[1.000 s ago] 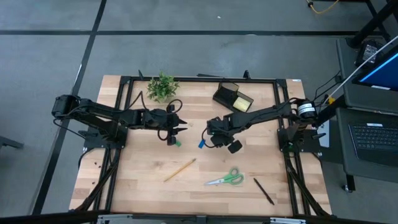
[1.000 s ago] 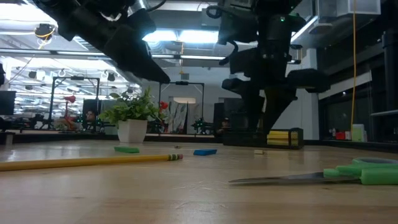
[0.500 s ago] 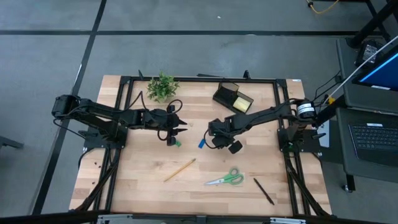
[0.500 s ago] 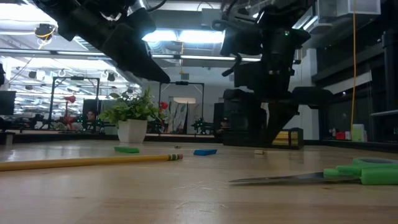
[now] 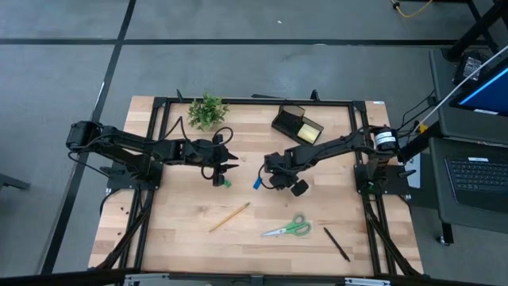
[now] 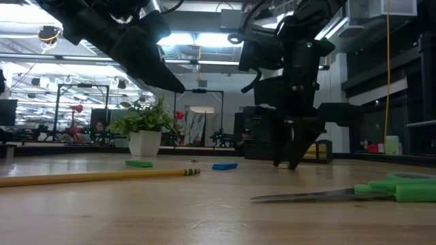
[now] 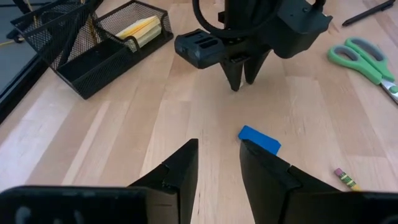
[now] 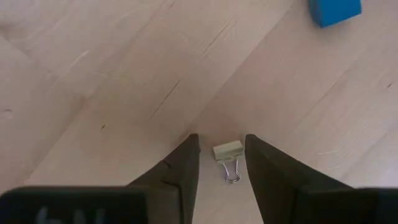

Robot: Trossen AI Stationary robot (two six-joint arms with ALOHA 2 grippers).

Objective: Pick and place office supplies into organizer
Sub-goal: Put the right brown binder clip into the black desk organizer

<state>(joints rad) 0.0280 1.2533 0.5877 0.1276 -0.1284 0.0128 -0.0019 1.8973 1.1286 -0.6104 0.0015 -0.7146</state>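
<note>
Binder clip (image 8: 227,154) tiny, light, stiff, likely to skid; lying flat on table (image 5: 182,230) mid-board, beside blue eraser (image 5: 258,183). Left gripper (image 5: 225,167) hovering over green eraser (image 5: 226,183), fingers parted, empty. Right gripper (image 8: 221,163) low, fingers apart, straddling clip. Best pinched across cream body, not wire loop.

Dark jointed arms, black cables

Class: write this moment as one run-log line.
right end effector: open, straddling binder clip | left end effector: open, waiting | organizer: holds sticky notes
</note>
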